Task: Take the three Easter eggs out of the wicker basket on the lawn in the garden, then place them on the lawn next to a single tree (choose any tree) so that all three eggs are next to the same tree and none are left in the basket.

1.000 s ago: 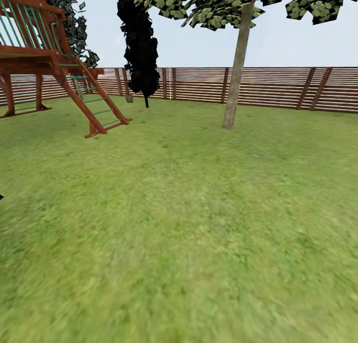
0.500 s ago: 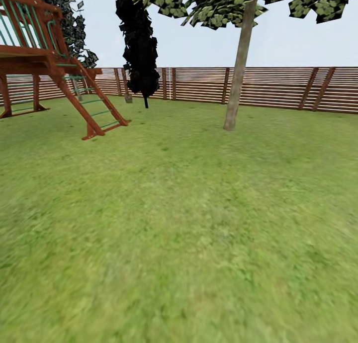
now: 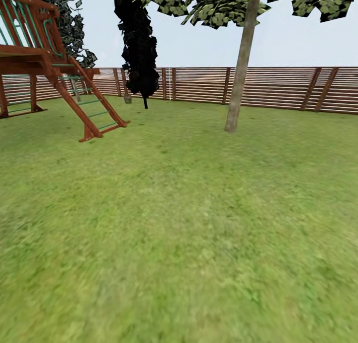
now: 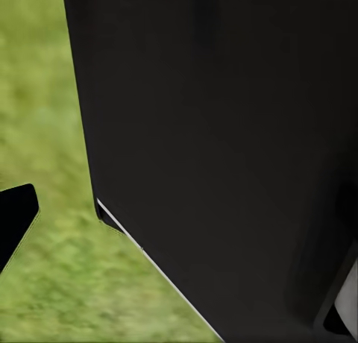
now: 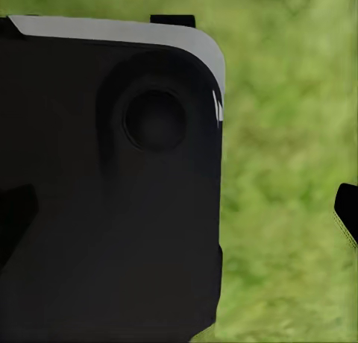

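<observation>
I am looking across a fenced garden: wide green mottled lawn (image 3: 179,223), brown horizontal-slat wooden fence (image 3: 278,87), red-brown wooden play structure (image 3: 44,59), pale grey-trunked tree (image 3: 240,69).

Blurry mottled grass lawn (image 3: 189,233), smooth pale grey tree (image 3: 238,74) trunk, slatted brown wooden fence (image 3: 278,87), reddish wooden play structure (image 3: 54,79)
</observation>
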Motion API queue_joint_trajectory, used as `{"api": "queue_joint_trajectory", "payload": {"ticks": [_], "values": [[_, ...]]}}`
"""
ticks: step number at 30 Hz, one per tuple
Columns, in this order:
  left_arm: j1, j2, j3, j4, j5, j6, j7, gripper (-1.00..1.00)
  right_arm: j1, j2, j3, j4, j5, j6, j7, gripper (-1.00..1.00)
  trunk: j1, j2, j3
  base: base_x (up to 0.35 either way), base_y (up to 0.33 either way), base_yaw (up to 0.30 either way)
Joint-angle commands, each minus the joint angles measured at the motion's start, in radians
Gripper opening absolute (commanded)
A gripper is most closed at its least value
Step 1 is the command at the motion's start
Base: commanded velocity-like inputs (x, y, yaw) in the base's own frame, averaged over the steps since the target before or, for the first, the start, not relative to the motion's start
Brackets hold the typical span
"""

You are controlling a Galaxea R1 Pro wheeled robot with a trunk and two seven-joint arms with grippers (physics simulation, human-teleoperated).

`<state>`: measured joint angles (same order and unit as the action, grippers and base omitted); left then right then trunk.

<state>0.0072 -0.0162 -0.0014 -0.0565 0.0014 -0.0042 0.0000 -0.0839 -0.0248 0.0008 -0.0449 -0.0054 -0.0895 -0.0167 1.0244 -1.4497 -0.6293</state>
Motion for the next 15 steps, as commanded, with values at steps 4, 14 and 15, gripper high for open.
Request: {"api": "queue_joint_trajectory", "payload": {"ticks": [4, 14, 15], "values": [[0.001, 0.000, 0.000, -0.002, 0.000, 0.000, 0.000, 1.00, 0.000, -0.003, 0.001, -0.003, 0.003, -0.004, -0.002, 1.00, 0.001, 0.000, -0.001, 0.340, 0.000, 0.000], [0.001, 0.000, 0.000, -0.002, 0.000, 0.000, 0.000, 1.00, 0.000, -0.001, 0.001, 0.000, 0.003, -0.004, -0.002, 1.00, 0.001, 0.000, -0.001, 0.340, 0.000, 0.000], [0.001, 0.001, 0.000, -0.002, 0.000, 0.000, 0.000, 1.00, 0.000, -0.002, 0.001, -0.001, 0.003, -0.004, -0.002, 1.00, 0.001, 0.000, -0.001, 0.340, 0.000, 0.000]]}}
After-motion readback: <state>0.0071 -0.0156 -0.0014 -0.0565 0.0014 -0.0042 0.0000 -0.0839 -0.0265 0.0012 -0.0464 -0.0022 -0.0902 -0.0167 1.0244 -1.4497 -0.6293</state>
